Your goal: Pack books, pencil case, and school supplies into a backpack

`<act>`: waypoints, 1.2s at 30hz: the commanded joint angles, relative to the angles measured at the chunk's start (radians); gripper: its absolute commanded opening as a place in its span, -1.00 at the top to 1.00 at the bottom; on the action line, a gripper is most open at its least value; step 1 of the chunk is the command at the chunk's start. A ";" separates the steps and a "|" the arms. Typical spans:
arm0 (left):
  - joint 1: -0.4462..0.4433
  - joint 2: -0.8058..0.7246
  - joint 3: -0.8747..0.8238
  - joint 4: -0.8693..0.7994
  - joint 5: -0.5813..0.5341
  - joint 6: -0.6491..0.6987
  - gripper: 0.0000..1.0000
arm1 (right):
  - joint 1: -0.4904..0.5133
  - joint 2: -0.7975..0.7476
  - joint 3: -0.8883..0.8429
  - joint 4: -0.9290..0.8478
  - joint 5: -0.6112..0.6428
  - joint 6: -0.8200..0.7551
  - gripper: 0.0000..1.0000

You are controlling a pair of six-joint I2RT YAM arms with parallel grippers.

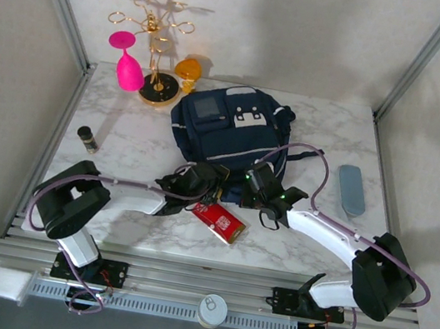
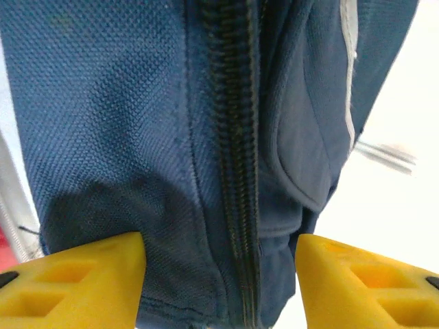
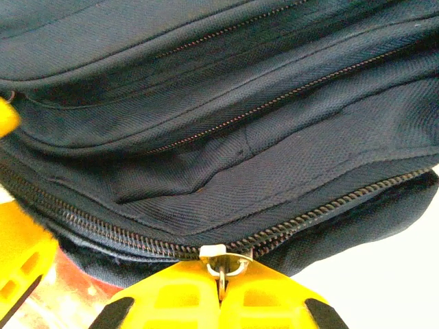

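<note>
The backpack [image 1: 230, 128], of navy woven fabric with white patches and a pale stripe, lies in the middle of the marble-patterned surface [image 1: 125, 127], with its near end between the two arms. The flat red box [image 1: 219, 221] lies just beside this near end. The slim grey-blue pencil case [image 1: 352, 189], with rounded ends, lies well apart on the right. The left tool [image 2: 219, 267] stands partly open, its yellow fingers [image 2: 82, 277] on either side of a dark coil zipper [image 2: 236, 171], and it grips nothing. The right tool [image 3: 219, 291] is closed on the small metal zipper pull [image 3: 221, 264] at the near edge of the backpack.
</note>
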 commanded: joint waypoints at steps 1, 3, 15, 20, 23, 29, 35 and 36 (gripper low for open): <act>-0.002 0.028 0.080 -0.122 -0.131 -0.014 0.01 | -0.011 -0.020 -0.022 0.028 0.007 -0.036 1.00; 0.001 0.029 0.075 -0.124 -0.146 -0.001 0.24 | -0.042 -0.034 -0.039 0.026 0.001 -0.029 1.00; 0.153 -0.131 0.000 -0.228 -0.085 0.292 1.00 | -0.317 -0.080 -0.057 -0.089 0.059 -0.073 1.00; 0.275 -0.250 -0.042 -0.293 -0.040 0.460 1.00 | -0.388 -0.066 -0.021 -0.080 0.087 -0.063 1.00; 0.353 -0.242 -0.026 -0.310 0.037 0.538 1.00 | -0.366 -0.053 -0.006 -0.072 0.053 -0.083 1.00; 0.467 -0.194 0.004 -0.245 0.160 0.626 1.00 | -0.207 -0.066 0.023 -0.160 0.099 -0.066 1.00; 0.436 -0.099 0.098 -0.192 0.207 0.625 1.00 | -0.045 -0.107 -0.001 -0.142 -0.002 -0.016 1.00; 0.438 -0.072 0.127 -0.178 0.228 0.639 1.00 | -0.012 -0.112 -0.006 -0.120 -0.029 -0.008 1.00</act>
